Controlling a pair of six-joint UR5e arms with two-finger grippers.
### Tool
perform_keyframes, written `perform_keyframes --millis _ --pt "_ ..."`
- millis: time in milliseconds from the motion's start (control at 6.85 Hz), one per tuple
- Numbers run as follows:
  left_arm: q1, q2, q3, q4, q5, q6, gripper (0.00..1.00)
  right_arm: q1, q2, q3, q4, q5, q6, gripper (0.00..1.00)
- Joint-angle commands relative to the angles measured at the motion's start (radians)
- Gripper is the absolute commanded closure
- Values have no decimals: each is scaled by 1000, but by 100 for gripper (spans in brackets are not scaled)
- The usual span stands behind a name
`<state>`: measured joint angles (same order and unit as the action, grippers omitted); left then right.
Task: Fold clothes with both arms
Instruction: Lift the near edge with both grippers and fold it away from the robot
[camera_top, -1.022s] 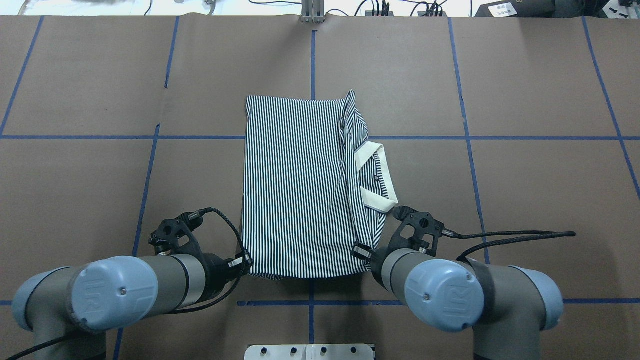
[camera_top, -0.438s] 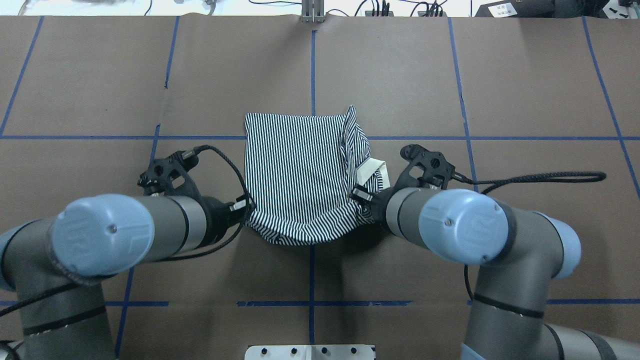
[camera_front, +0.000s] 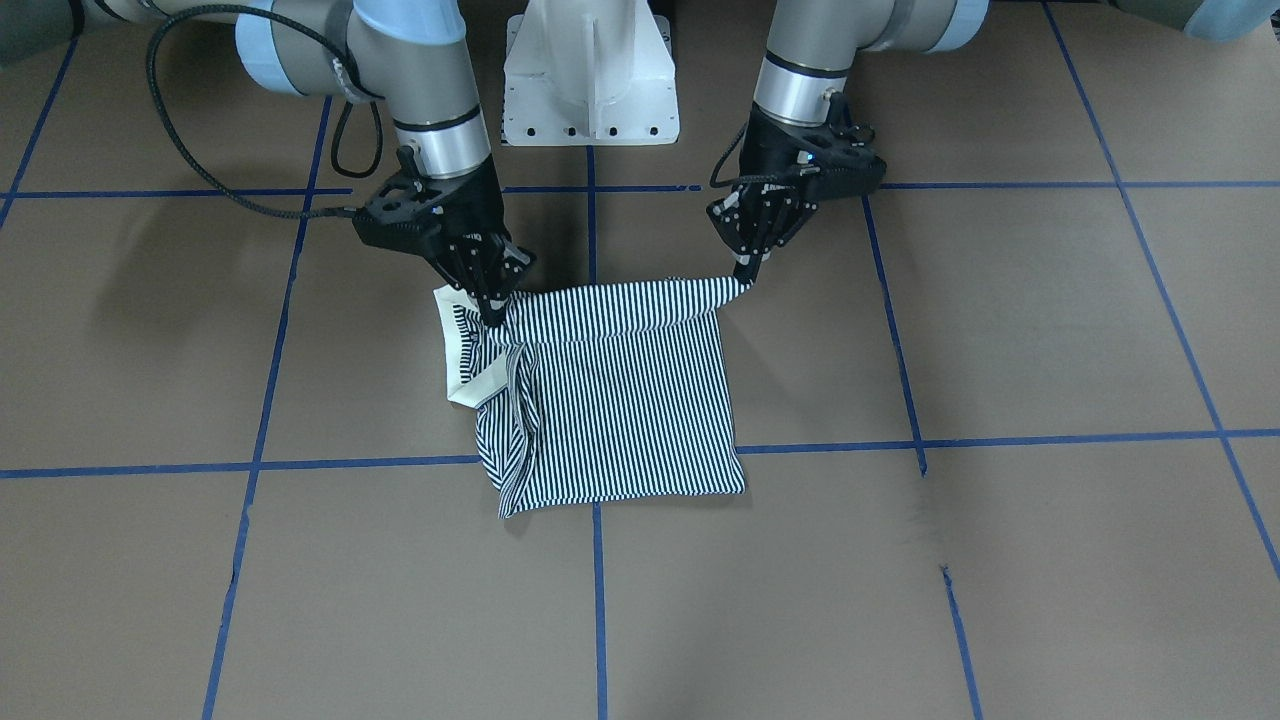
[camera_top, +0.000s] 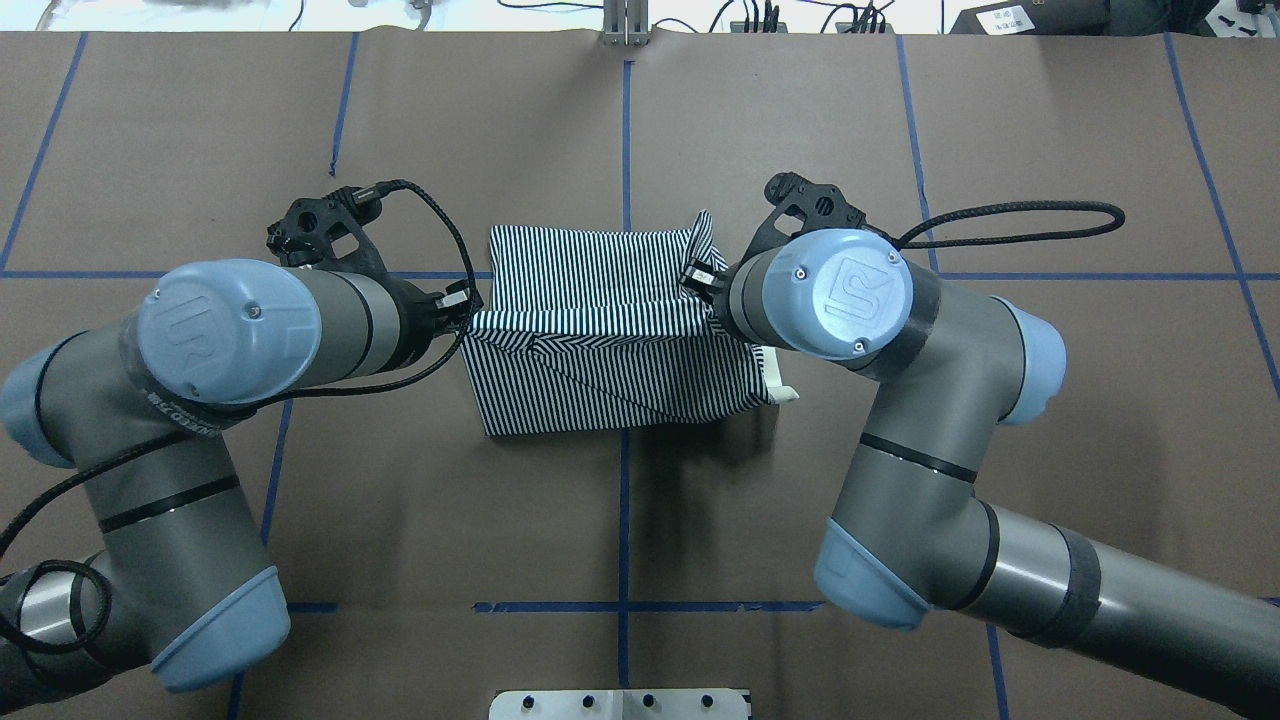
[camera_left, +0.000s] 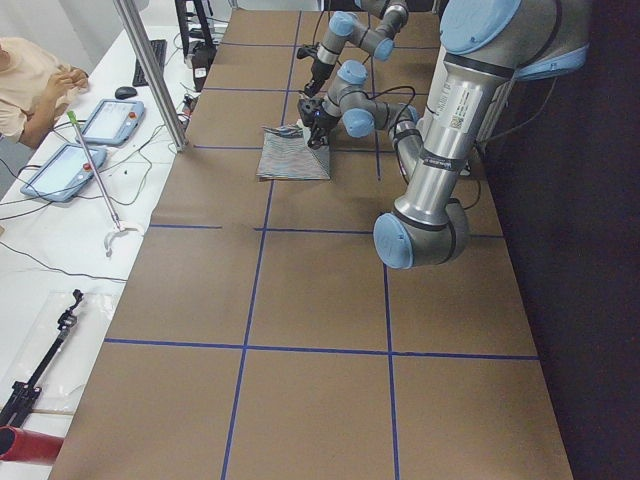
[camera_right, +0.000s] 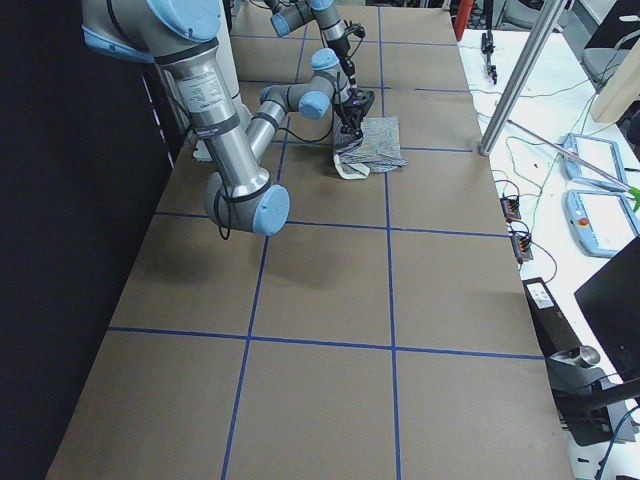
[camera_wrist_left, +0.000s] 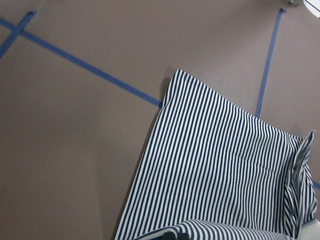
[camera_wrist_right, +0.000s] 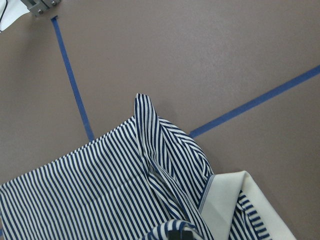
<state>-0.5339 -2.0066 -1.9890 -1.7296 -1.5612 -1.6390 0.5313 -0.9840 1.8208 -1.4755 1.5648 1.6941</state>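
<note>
The striped polo shirt (camera_front: 625, 400) lies mid-table with its near hem raised off the surface. In the front-facing view my left gripper (camera_front: 745, 278) is shut on one corner of that hem. My right gripper (camera_front: 493, 318) is shut on the other corner, beside the cream collar (camera_front: 463, 385). From overhead, the lifted layer of the shirt (camera_top: 620, 345) hangs between the left gripper (camera_top: 470, 312) and the right wrist. Each wrist view shows the flat striped cloth (camera_wrist_left: 215, 165) below it, and the right one also shows the collar (camera_wrist_right: 230, 200).
Blue tape lines (camera_top: 625, 120) grid the brown table cover. The white pedestal base (camera_front: 590, 80) stands at the robot's edge. A metal post (camera_left: 150, 70), tablets (camera_left: 110, 120) and a seated person (camera_left: 30, 80) are past the far edge.
Both arms have moved away from the robot, lifting the near hem and carrying it over the shirt toward its far edge. The visible shirt is now much shorter.
</note>
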Motion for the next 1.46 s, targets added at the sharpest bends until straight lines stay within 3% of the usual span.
perform_keyframes --millis 0,438,584,730,876,1022,1169,1315 --pt "-21 -10 42 -39 0 13 100 36 30 -53 0 35 -24 100" --pt "-55 -61 177 -102 3 16 100 52 91 -150 1 38 -57 100" --pt "-78 -69 243 -137 3 59 100 61 119 -211 1 41 -98 100" --pt "-110 -90 337 -201 3 124 100 82 177 -335 29 61 -152 100" --pt "-141 -166 484 -252 7 177 75 120 212 -509 185 89 -225 100" --pt "-178 -263 671 -339 6 252 43 154 250 -672 304 115 -310 46" --pt "-189 -259 690 -408 6 252 0 189 254 -670 316 153 -376 0" --pt "-189 -239 687 -412 4 252 0 194 255 -664 314 165 -392 0"
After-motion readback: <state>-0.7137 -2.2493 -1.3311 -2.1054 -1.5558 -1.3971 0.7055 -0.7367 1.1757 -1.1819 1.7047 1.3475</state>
